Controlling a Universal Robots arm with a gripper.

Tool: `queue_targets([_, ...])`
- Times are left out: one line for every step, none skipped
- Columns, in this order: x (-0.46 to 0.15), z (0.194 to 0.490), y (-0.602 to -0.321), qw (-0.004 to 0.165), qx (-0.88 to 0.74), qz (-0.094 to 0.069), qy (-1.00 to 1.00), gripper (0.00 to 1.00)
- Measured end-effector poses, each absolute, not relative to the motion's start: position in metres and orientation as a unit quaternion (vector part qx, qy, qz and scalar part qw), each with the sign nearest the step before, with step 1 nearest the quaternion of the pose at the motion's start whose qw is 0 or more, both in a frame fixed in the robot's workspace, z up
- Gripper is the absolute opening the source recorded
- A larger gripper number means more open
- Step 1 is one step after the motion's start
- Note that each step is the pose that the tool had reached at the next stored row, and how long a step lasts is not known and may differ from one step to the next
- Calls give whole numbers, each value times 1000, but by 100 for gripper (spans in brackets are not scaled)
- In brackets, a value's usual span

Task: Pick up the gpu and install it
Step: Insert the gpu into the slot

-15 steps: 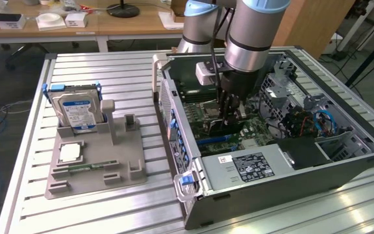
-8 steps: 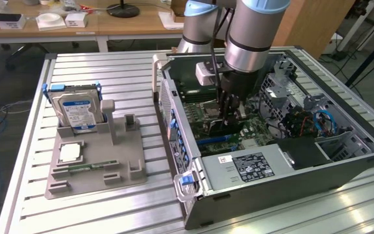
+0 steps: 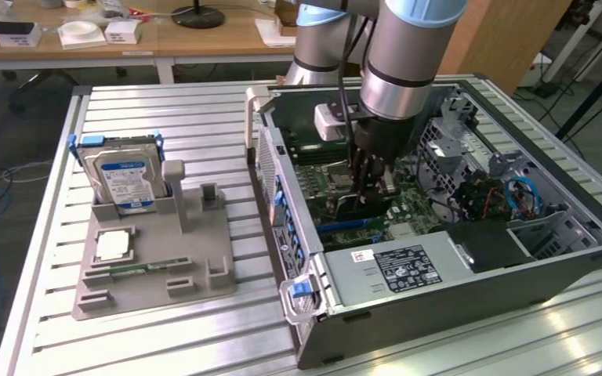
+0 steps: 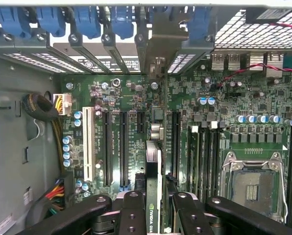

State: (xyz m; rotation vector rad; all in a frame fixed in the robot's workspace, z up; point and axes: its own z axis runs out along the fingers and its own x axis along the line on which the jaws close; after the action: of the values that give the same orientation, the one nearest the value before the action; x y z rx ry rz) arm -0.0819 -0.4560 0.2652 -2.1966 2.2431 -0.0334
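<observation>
Black gripper (image 4: 153, 208) fingers (image 4: 131, 213) sit partly closed, clamping the gpu (image 4: 154, 164). They hold the card edge-on over the motherboard (image 4: 234, 98), between its long black expansion slots (image 4: 122, 147), inside the open computer case (image 3: 469, 301) on the desk (image 3: 165, 106).

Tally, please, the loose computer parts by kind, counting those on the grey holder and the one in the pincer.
hard drive: 1
processor chip: 1
memory stick: 1
gpu, gripped by the pincer inside the case: 1
Total: 4
</observation>
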Motion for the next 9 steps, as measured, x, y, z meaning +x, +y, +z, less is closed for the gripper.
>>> queue_targets([-82, 265, -456, 1, -700, -11, 714, 26])
queue_targets([-82, 264, -456, 1, -700, -11, 714, 26])
queue_targets([-82, 263, -456, 1, -700, -11, 714, 26])
queue_targets([-82, 263, -456, 1, -700, -11, 714, 26])
queue_targets([-82, 262, -456, 1, -700, -11, 714, 26])
queue_targets([-82, 262, -456, 1, -700, -11, 714, 26])
queue_targets([-82, 261, -456, 1, -700, -11, 714, 26])
queue_targets([-83, 260, -456, 1, -700, -11, 714, 26])
queue_targets([-83, 260, -456, 1, -700, -11, 714, 26])
